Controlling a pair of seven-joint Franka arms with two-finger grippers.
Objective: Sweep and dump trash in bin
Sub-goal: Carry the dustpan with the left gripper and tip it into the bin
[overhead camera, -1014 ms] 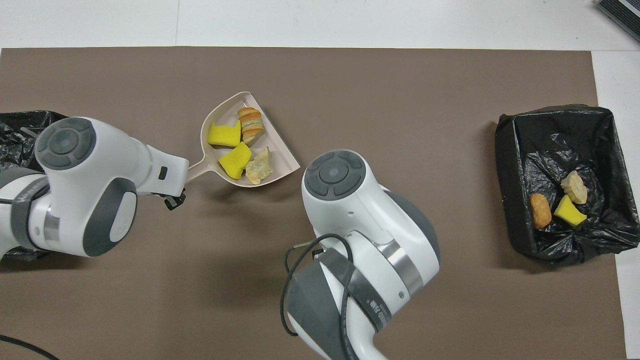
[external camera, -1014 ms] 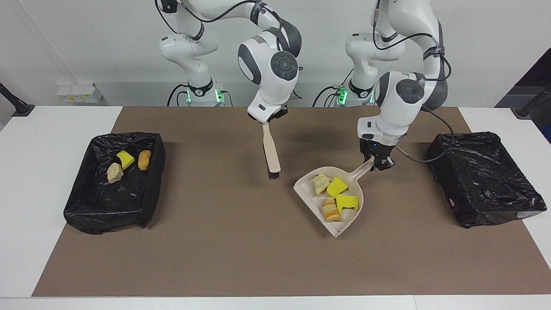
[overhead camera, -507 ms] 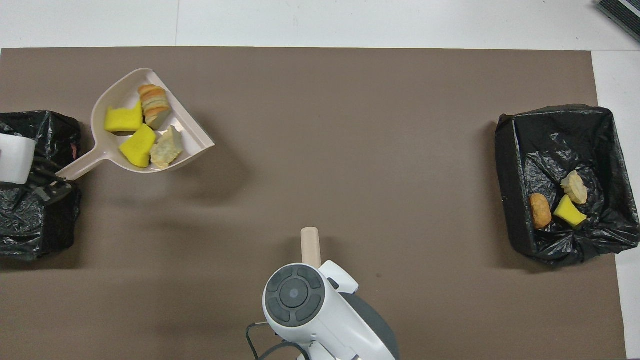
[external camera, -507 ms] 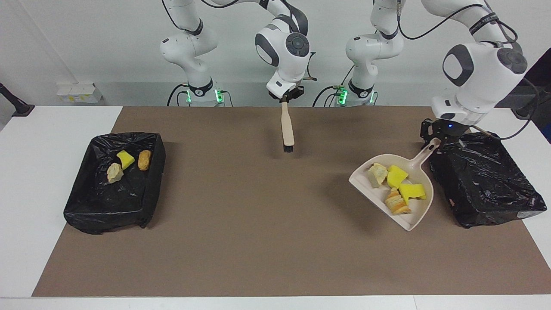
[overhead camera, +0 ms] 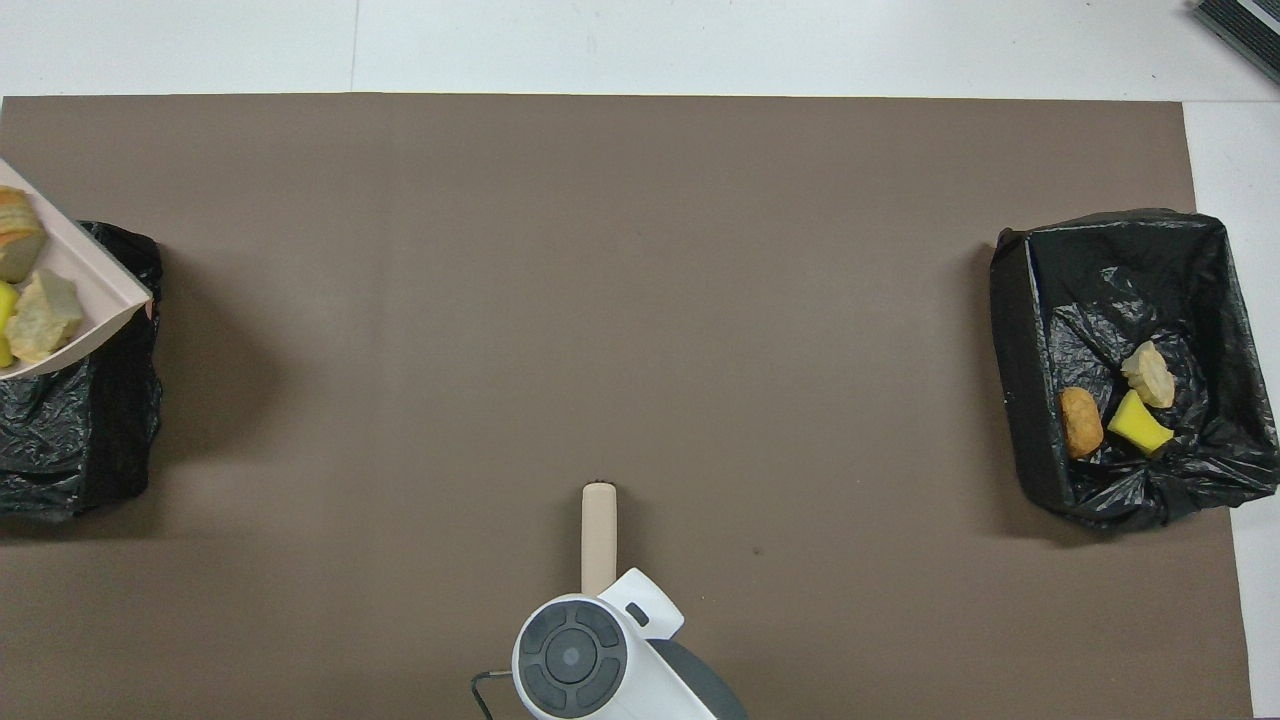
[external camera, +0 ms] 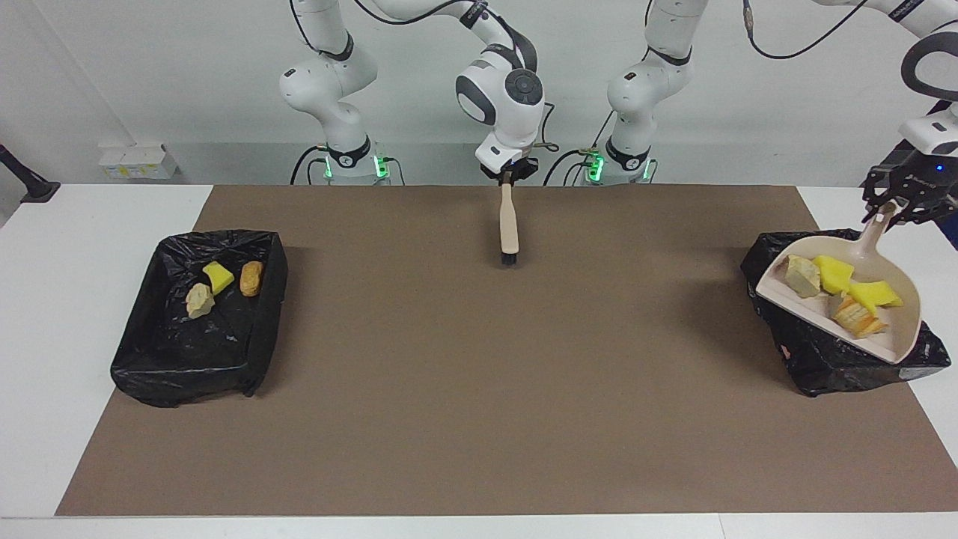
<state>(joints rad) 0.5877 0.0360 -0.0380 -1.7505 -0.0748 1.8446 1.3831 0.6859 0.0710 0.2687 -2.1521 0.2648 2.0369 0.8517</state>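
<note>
In the facing view, a brown mat (external camera: pixel 479 374) is seen spread over the white counter (external camera: pixel 75 299), and everything is placed here relative to that mat. The left gripper (external camera: pixel 894 201) is raised over the mat's edge at the left arm's end and is pinched on the handle of a beige dustpan (external camera: pixel 894 333). The dustpan is held in the air, tilted, above a bin lined with a black bag (external camera: pixel 823 359) that stands on that end of the mat. Four pieces of trash lie in the pan: a pale beige chunk (external camera: pixel 801 275), two yellow chunks (external camera: pixel 834 273) and an orange-brown chunk (external camera: pixel 857 318). The right gripper (external camera: pixel 509 176) is held over the mat's edge nearest the robots, midway along it, its fingers pressed together on the handle of a brush (external camera: pixel 509 224) that hangs bristles down. At the right arm's end of the mat a second black-lined bin (external camera: pixel 247 329) holds three more chunks (external camera: pixel 217 277).

In the overhead view, only a corner of the dustpan (overhead camera: pixel 100 290) and part of its load (overhead camera: pixel 40 315) are visible at the picture's edge, over the first bin (overhead camera: pixel 90 440). The brush handle (overhead camera: pixel 598 530) projects from under the right arm's wrist. The second bin (overhead camera: pixel 1020 350) is shown with a beige, a yellow and an orange-brown chunk (overhead camera: pixel 1080 420) inside.
</note>
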